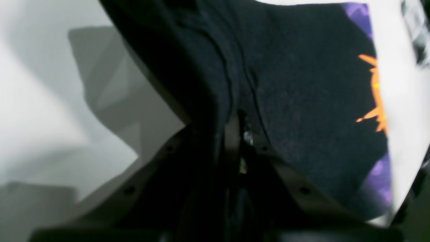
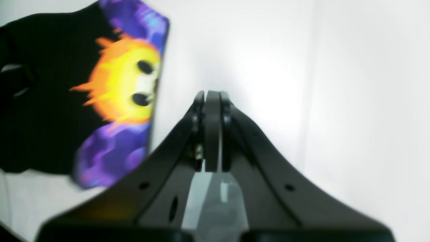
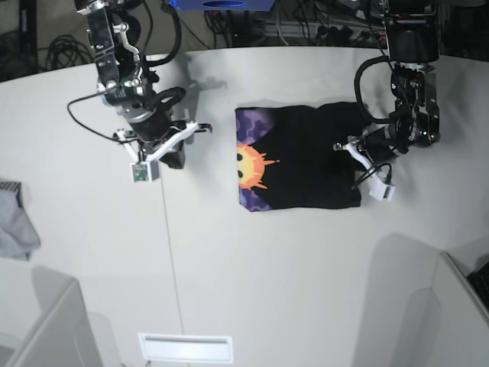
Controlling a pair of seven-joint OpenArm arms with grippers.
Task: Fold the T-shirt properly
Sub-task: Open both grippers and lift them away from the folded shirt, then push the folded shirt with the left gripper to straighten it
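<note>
The black T-shirt (image 3: pixel 306 164) lies folded into a rough rectangle mid-table, with its orange-yellow sun print (image 3: pixel 250 164) on purple at its left edge. My left gripper (image 3: pixel 353 149) is at the shirt's right edge. In the left wrist view it (image 1: pixel 240 124) is shut on a bunched fold of the black cloth (image 1: pixel 302 84). My right gripper (image 3: pixel 173 147) hangs over bare table left of the shirt. In the right wrist view it (image 2: pixel 212 97) is shut and empty, with the shirt (image 2: pixel 40 111) and its sun print (image 2: pixel 124 80) to its left.
A small grey cloth (image 3: pixel 14 222) lies at the table's left edge. Cables and a blue box (image 3: pixel 221 4) sit behind the far edge. A white slotted plate (image 3: pixel 183 348) lies near the front edge. Raised panels stand at both front corners.
</note>
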